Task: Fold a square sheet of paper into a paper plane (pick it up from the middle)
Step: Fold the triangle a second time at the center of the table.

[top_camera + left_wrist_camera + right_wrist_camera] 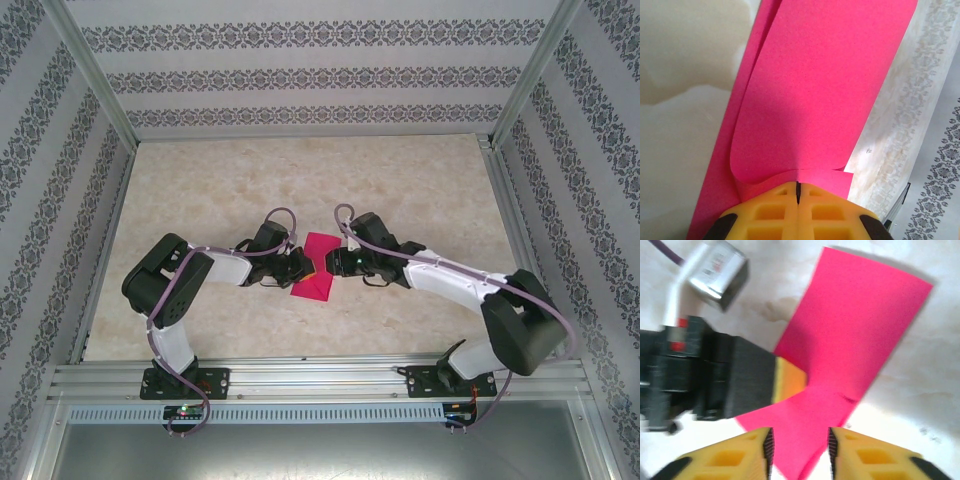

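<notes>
Paper [318, 268]: found at worktop [400, 190] centre, folded over, upper flap bowed in a soft curl. Judged thin, light and limp, easily creased or torn; best pinched lightly at an edge beside the fold. Left end effector [797, 187] is clenched on one paper edge. Right end effector [800, 442] is released, jaws parted over the other side. Both arms are reached low toward worktop centre, elbows bent outward.
</notes>
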